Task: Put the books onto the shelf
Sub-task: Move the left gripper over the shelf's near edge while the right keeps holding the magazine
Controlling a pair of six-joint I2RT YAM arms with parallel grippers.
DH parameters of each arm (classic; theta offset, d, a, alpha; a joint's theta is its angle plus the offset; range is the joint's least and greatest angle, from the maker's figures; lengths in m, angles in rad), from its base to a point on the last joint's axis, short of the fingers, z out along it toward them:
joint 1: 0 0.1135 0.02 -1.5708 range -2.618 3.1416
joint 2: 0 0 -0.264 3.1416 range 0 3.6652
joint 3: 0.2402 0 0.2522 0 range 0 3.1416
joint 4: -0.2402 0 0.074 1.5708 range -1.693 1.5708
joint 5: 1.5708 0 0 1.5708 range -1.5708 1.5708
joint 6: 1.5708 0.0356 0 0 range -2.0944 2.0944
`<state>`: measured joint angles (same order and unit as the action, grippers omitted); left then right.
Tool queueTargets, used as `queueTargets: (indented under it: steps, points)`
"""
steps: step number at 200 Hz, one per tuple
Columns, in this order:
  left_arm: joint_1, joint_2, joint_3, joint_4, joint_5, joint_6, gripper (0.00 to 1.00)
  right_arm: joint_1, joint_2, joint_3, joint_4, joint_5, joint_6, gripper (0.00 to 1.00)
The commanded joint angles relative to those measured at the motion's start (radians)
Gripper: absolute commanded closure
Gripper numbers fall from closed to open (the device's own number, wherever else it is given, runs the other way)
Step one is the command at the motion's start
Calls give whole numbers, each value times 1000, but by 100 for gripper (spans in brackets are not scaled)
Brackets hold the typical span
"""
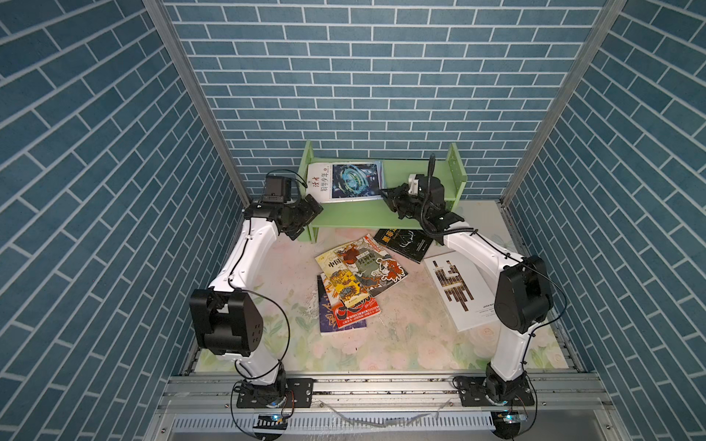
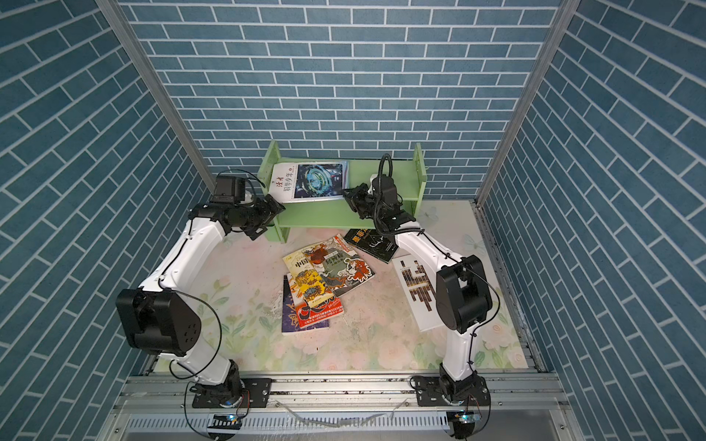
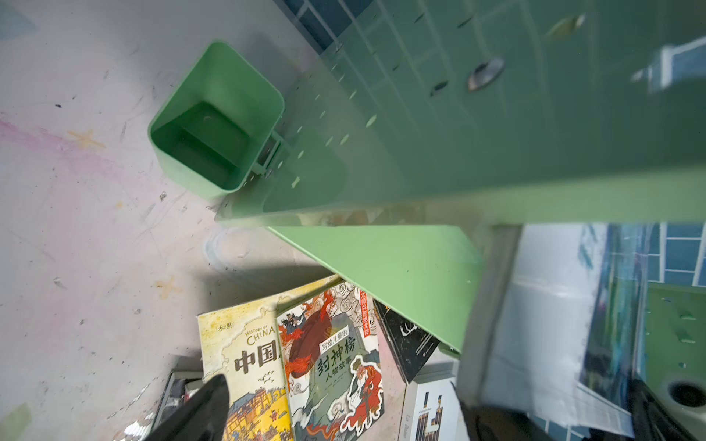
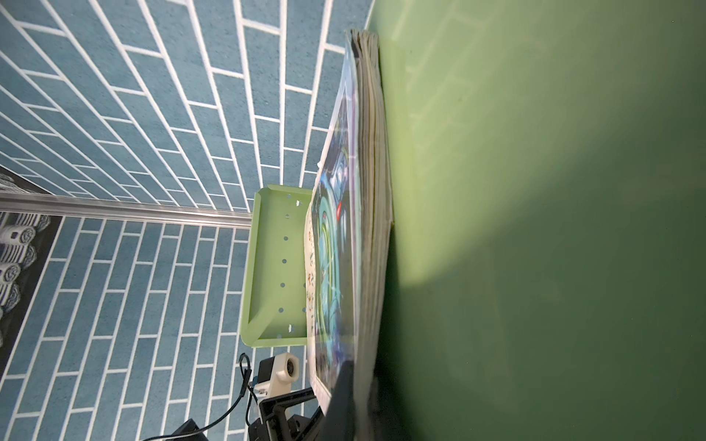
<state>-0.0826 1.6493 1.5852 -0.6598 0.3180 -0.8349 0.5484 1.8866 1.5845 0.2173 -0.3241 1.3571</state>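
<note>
The light-green shelf (image 1: 355,217) (image 2: 321,219) stands at the back. One book (image 1: 344,181) (image 2: 309,183) with a white and blue cover lies flat on its upper tier, at the left. My right gripper (image 1: 386,196) (image 4: 359,378) is shut on that book's right edge; in the right wrist view its pages (image 4: 376,191) rest against the green board (image 4: 535,191). My left gripper (image 1: 315,208) (image 3: 344,401) hangs open by the shelf's left front corner, holding nothing. Several colourful books (image 1: 359,275) overlap mid-table, with a black book (image 1: 405,242) and a white book with dark bars (image 1: 454,294) to their right.
A small green cup (image 3: 214,126) hangs on the outside of the shelf's left side panel (image 3: 420,133). Blue brick walls close in the back and both sides, with metal posts (image 1: 198,99) at the corners. The right arm (image 1: 473,252) reaches over the black book.
</note>
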Motion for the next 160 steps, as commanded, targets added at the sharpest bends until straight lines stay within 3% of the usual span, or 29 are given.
queueTargets:
  steps: [1,46,112,160]
  points:
    - [6,-7,-15,94,-11,-30,4,25,-33,-12,40,22,24,99]
    - [6,6,-24,140,-11,-68,4,25,-10,35,-15,-5,11,88]
    - [6,-10,-63,160,-8,-95,4,26,15,90,-90,-6,-16,86]
    - [6,-23,-77,147,-7,-99,4,25,3,72,-126,-2,-18,71]
